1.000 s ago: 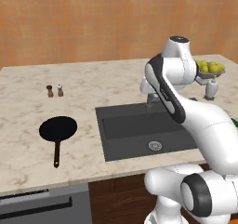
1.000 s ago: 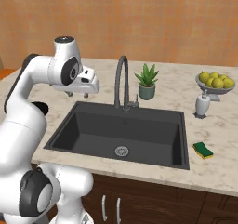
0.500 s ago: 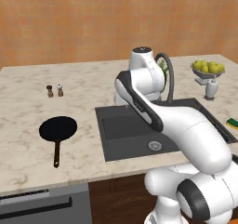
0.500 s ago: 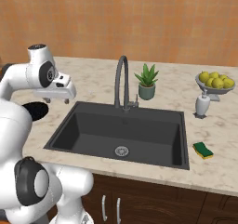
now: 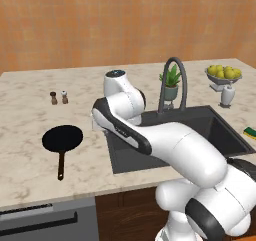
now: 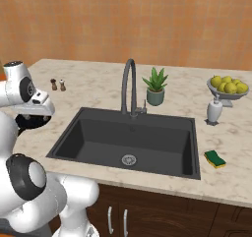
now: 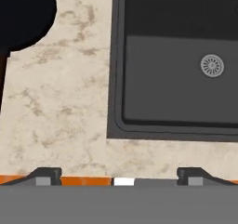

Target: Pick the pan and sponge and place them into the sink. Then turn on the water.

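Swung leftward, arm now holds its pincer point(image 7: 119, 174) spread above counter point(image 7: 60, 102) between pan point(image 7: 23, 14) and sink point(image 7: 176, 65)

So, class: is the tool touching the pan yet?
Apart. In the hand view the tool stands open over bare counter beside the sink, while the pan lies off at the top left corner.
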Available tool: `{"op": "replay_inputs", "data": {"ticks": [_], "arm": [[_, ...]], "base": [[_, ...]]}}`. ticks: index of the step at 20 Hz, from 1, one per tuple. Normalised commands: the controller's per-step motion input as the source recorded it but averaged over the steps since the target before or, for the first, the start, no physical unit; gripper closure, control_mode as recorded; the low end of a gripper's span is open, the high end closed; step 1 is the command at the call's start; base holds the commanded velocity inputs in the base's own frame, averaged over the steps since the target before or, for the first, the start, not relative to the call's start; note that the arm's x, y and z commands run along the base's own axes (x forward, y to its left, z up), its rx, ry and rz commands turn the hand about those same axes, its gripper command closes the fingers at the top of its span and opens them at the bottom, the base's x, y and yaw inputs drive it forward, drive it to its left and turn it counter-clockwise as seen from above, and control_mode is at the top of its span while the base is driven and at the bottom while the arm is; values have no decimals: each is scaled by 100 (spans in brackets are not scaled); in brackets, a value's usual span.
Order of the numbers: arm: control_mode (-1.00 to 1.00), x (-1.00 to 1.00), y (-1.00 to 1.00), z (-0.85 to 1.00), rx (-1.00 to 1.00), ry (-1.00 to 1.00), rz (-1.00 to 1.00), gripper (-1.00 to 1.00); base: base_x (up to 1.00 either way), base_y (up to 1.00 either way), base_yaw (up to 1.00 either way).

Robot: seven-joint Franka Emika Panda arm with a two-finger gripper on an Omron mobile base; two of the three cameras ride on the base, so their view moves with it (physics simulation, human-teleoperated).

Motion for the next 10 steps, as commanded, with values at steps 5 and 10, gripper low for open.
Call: {"op": "replay_inputs", "data": {"ticks": [5, 10], "arm": [[-100, 0, 77, -46, 0, 4, 0, -100], [-100, 0, 74, -43, 0, 3, 0, -100]], "base": [[0, 0, 0], [0, 0, 0]]}}
